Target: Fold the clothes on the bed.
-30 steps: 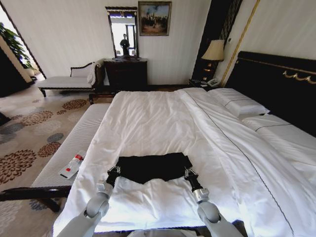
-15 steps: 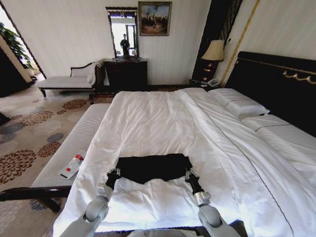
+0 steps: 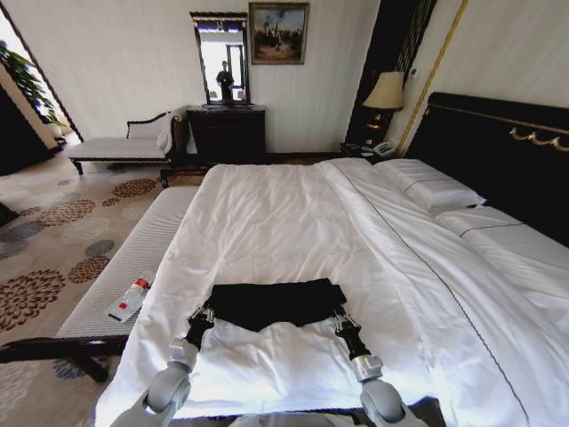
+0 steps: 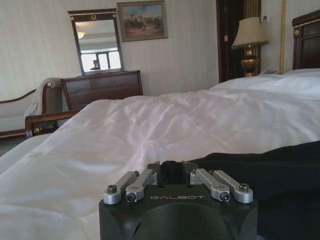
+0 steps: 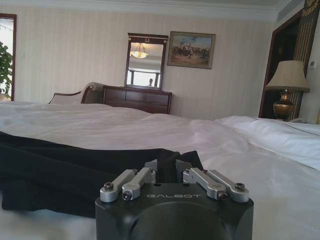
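Note:
The black T-shirt (image 3: 271, 302) lies as a wide folded band on the white bed (image 3: 267, 213), close to its near edge. My left gripper (image 3: 203, 315) is opening at the band's left near corner. My right gripper (image 3: 340, 317) is opening at its right near corner. The left wrist view has the left gripper (image 4: 172, 170) opening at the edge of the dark fabric (image 4: 270, 170). In the right wrist view the right gripper (image 5: 167, 170) is opening at a raised tip of the shirt (image 5: 65, 170). The shirt's lettering is hidden.
A striped white bench (image 3: 133, 258) runs along the bed's left side, with a plastic bottle (image 3: 130, 298) on it. Pillows (image 3: 431, 189) and a dark headboard (image 3: 498, 147) are at the right. A chaise (image 3: 120, 142), a dresser (image 3: 227, 132) and a lamp (image 3: 385, 93) stand by the far wall.
Both grippers have drawn back a little toward the bed's near edge, and the shirt's near corners have come with them. The band looks slightly flatter.

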### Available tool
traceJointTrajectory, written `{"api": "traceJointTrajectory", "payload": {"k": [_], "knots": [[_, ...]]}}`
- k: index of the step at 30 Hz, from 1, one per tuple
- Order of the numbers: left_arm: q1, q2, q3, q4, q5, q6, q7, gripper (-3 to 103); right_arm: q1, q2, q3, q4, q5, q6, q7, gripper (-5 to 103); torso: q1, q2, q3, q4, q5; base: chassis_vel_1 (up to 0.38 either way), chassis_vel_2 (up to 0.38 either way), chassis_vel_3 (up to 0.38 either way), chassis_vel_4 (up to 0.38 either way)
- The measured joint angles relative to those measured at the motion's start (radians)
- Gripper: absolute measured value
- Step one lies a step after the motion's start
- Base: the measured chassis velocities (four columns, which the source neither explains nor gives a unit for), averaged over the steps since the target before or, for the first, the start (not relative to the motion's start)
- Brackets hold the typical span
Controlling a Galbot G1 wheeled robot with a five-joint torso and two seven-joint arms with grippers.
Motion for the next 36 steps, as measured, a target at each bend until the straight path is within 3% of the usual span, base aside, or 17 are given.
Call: {"api": "traceJointTrajectory", "payload": {"k": [1,2,4,5,7,8,10,13,14,15,18,19,21,23,25,28,36], "knots": [[0.023,0.003,-0.014,-0.009,0.018,-0.011,0.009,28,-0.019,-0.005,0.010,0.009,0.000,0.009,0.000,25,0.000,0.000,0.000,0.0001,-0.0002,0.000,0.000,0.000,0.000],[0.067,0.005,-0.046,-0.026,0.045,-0.033,0.029,39,-0.059,-0.010,0.031,0.029,0.000,0.023,-0.003,30,0.000,0.000,0.000,0.0002,-0.0003,0.000,0.000,0.000,0.000],[0.100,0.006,-0.069,-0.040,0.057,-0.048,0.053,39,-0.084,-0.010,0.046,0.043,0.001,0.028,-0.009,35,0.000,0.000,0.000,0.0000,-0.0002,0.000,0.000,0.000,0.000],[0.136,0.006,-0.096,-0.058,0.062,-0.060,0.079,44,-0.115,-0.009,0.067,0.058,0.002,0.035,-0.021,41,0.000,0.000,0.000,-0.0001,-0.0003,0.000,0.000,0.000,0.000],[0.215,0.006,-0.158,-0.112,0.040,-0.070,0.123,55,-0.167,-0.012,0.106,0.097,0.005,0.043,-0.041,46,0.000,0.000,0.000,0.0000,0.0003,0.000,0.000,0.000,0.000],[0.215,0.006,-0.158,-0.112,0.040,-0.070,0.123,55,-0.167,-0.012,0.106,0.097,0.005,0.043,-0.041,46,0.000,0.000,0.000,0.0000,0.0003,0.000,0.000,0.000,0.000],[0.225,0.008,-0.193,-0.150,-0.006,-0.054,0.126,66,-0.168,-0.034,0.123,0.127,0.007,0.033,-0.049,57,0.000,0.000,0.000,0.0002,-0.0002,0.000,0.000,0.000,0.000],[0.118,0.032,-0.158,-0.161,-0.070,0.017,0.076,76,-0.086,-0.053,0.106,0.131,0.009,-0.002,-0.046,73,0.000,0.000,0.000,0.0003,-0.0002,0.000,0.000,0.000,0.000],[0.118,0.032,-0.158,-0.161,-0.070,0.017,0.076,76,-0.086,-0.053,0.106,0.131,0.009,-0.002,-0.046,73,0.000,0.000,0.000,0.0003,-0.0002,0.000,0.000,0.000,0.000],[0.062,0.044,-0.129,-0.163,-0.102,0.060,0.049,82,-0.053,-0.055,0.093,0.132,0.010,-0.021,-0.038,73,0.000,0.000,0.000,0.0002,-0.0002,0.000,0.000,0.000,0.000],[-0.055,0.060,-0.051,-0.157,-0.187,0.181,-0.030,93,-0.002,-0.051,0.065,0.141,0.010,-0.064,-0.024,89,0.001,0.000,0.000,0.0000,-0.0001,0.000,0.000,0.000,0.000],[-0.055,0.060,-0.051,-0.157,-0.187,0.181,-0.030,93,-0.002,-0.051,0.065,0.141,0.010,-0.064,-0.024,89,0.001,0.000,0.000,0.0000,-0.0001,0.000,0.000,0.000,0.000],[-0.139,0.074,0.017,-0.124,-0.241,0.309,-0.102,99,0.014,-0.046,0.054,0.147,0.007,-0.081,-0.019,98,0.000,0.000,0.000,0.0000,-0.0002,0.000,0.000,0.000,0.000],[-0.209,0.099,0.072,-0.092,-0.275,0.396,-0.145,100,0.015,-0.043,0.052,0.153,0.008,-0.090,-0.017,99,0.000,0.000,0.000,-0.0001,-0.0005,0.000,0.000,0.000,0.000],[-0.232,0.114,0.090,-0.086,-0.287,0.420,-0.156,100,0.014,-0.040,0.052,0.156,0.008,-0.092,-0.016,100,0.000,0.000,0.000,0.0000,-0.0007,0.000,0.000,0.000,0.000],[-0.256,0.211,0.118,-0.118,-0.360,0.530,-0.200,100,-0.001,-0.030,0.056,0.171,0.007,-0.097,-0.014,100,0.000,0.000,0.000,-0.0002,-0.0002,0.000,0.000,0.000,0.000],[-0.094,0.339,0.060,-0.220,-0.330,0.577,-0.189,100,-0.019,-0.027,0.066,0.187,0.009,-0.098,-0.010,100,0.000,0.000,0.000,0.0004,-0.0001,0.000,0.000,0.000,0.000]]}}
